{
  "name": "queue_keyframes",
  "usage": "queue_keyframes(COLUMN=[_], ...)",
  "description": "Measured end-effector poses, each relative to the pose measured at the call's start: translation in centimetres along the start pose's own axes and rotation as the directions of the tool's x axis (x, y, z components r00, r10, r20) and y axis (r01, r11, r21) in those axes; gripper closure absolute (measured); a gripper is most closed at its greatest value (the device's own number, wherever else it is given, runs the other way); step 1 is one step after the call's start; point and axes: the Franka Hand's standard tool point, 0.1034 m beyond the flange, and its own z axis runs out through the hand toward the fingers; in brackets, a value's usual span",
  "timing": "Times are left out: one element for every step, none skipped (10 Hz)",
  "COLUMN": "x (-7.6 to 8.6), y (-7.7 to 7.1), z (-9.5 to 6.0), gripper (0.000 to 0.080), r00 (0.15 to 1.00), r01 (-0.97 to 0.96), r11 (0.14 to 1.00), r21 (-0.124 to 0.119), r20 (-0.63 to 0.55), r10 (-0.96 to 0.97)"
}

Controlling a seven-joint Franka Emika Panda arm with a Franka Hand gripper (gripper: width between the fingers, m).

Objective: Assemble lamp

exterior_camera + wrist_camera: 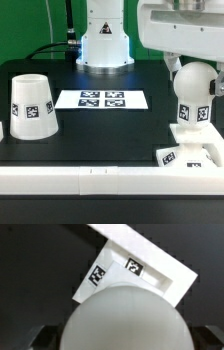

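Note:
My gripper (193,70) is shut on the white ball-shaped bulb (193,92) and holds it upright, neck down, at the exterior view's right. The bulb's tag faces the camera. The flat square base (190,152) lies right below it near the front rail; I cannot tell whether the neck touches it. In the wrist view the bulb (125,317) fills the picture between my dark fingers (42,336), with the tagged base (140,272) beyond it. The cone-shaped shade (32,103) stands on the black table at the exterior view's left, apart from the gripper.
The marker board (102,99) lies flat in the middle of the table. The arm's white pedestal (105,40) stands behind it. A white rail (90,181) runs along the table's front edge, and it also shows in the wrist view (135,241).

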Motion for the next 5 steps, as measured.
queue_keyframes(x=[-0.06, -0.19, -0.33, -0.3, -0.16], y=[-0.03, -0.08, -0.13, -0.12, -0.06], z=[0.0, 0.04, 0.06, 0.06, -0.01], gripper=[0.022, 0.016, 0.016, 0.0112, 0.0112], r00=[0.999, 0.997, 0.996, 0.998, 1.0], r01=[-0.045, -0.078, -0.085, -0.065, 0.028], r11=[0.999, 0.997, 0.996, 0.998, 1.0], r21=[0.003, 0.005, 0.005, 0.005, 0.006], r20=[0.007, 0.011, 0.013, 0.012, 0.011], r10=[0.045, 0.078, 0.084, 0.065, -0.028])
